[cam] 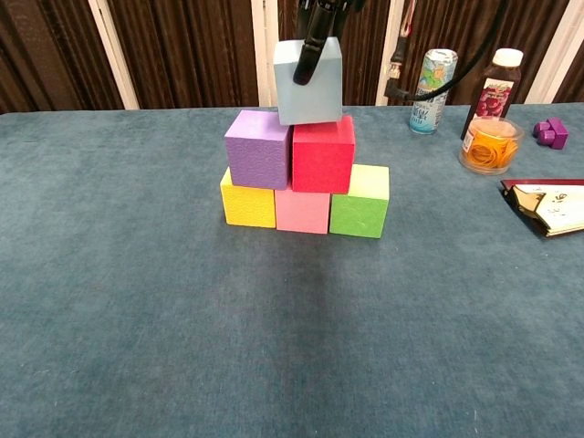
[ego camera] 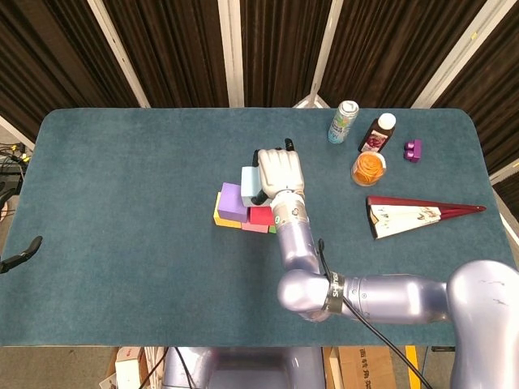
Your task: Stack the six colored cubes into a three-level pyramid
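- Head view: my right hand (ego camera: 279, 172) is sitting over the block pile mid-table, palm down, arm running back toward me.
- Fingers are clamping the light blue cube (cam: 308, 82); in chest view one dark fingertip (cam: 306, 66) is lying down its front face, rest of hand cut off at top of frame.
- Blue cube is hanging right under my fingers, lower edge at abt the top of the purple cube (cam: 259, 148) and red cube (cam: 322, 152), roughly over their seam & a bit toward red. Can't tell if it's touching them or just clear.
- Below the fingers: purple + red are sitting side by side as 2nd level, touching.
- Under those, base row w/ yellow cube (cam: 247, 202) on my finger-left side, pink cube (cam: 302, 211) in the middle, green cube (cam: 359, 202) on the far side, all touching in a line.
- From head view my hand is covering most of the green top; red, purple + yellow are showing just beside the fingers.
- Left hand: I'm seeing only a dark tip at the frame's left edge (ego camera: 24, 250), well apart from the pile; can't tell how its fingers are lying.
- Well off to the other side of the fingers: can (cam: 432, 78), brown bottle (cam: 494, 87), tub of orange rubber bands (cam: 491, 146), small purple piece (cam: 550, 132), folded fan-like item (ego camera: 418, 214) on the teal table (cam: 137, 347).
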Available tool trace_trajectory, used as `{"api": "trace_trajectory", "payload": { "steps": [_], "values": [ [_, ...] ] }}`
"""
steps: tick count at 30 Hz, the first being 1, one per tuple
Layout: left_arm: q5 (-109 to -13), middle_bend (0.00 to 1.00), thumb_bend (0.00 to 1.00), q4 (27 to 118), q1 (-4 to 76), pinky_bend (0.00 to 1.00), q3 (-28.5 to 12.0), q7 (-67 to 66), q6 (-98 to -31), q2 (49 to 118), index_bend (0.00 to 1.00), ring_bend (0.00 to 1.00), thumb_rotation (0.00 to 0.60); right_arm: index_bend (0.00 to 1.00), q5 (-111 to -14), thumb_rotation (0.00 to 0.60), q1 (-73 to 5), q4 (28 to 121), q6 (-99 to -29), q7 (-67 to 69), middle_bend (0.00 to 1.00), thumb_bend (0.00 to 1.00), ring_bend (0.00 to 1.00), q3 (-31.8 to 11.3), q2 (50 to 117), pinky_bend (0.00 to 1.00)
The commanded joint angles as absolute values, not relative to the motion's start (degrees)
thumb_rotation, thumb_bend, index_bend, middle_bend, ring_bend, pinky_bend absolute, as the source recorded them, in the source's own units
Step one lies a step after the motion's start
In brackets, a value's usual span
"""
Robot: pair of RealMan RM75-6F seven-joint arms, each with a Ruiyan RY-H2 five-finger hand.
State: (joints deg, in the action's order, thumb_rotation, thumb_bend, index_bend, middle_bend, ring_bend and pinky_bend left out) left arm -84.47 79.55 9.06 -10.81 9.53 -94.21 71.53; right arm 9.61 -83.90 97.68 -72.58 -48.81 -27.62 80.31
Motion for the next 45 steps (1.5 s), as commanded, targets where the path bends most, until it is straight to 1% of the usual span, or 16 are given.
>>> {"api": "trace_trajectory", "payload": {
  "steps": [1,7,12,36,45],
  "values": [
    [-84.39,0.07,0.27,79.49,9.12,0.00,-10.86,9.43,-94.06,71.58,0.13,0.00,0.600,0.47,10.28,0.600,-84.01,98.19,-74.48,-49.27,0.46,0.16,0.28,-28.69,80.59,0.00],
    [-84.12,0.07,0.27,79.72,9.05,0.00,-10.78,9.25,-93.67,71.43,0.13,0.00,0.600,0.47,12.76,0.600,-84.84,98.44,-78.43,-50.74,0.46,0.16,0.28,-31.61,81.63,0.00],
    [-83.86,0.07,0.27,80.22,8.96,0.00,-10.79,9.42,-93.31,70.99,0.13,0.00,0.600,0.47,12.02,0.600,-84.83,97.76,-80.49,-50.55,0.46,0.16,0.28,-32.60,83.58,0.00],
    [-83.21,0.07,0.27,80.70,8.82,0.00,-11.07,9.61,-92.84,70.78,0.12,0.00,0.600,0.47,8.35,0.600,-80.91,99.26,-78.35,-51.14,0.45,0.16,0.28,-34.71,85.42,0.00],
    [-82.96,0.07,0.27,80.99,8.79,0.00,-11.04,9.09,-92.53,70.82,0.12,0.00,0.600,0.47,7.41,0.600,-80.44,98.99,-78.39,-51.58,0.43,0.16,0.28,-34.86,86.07,0.00]
  ]
}}
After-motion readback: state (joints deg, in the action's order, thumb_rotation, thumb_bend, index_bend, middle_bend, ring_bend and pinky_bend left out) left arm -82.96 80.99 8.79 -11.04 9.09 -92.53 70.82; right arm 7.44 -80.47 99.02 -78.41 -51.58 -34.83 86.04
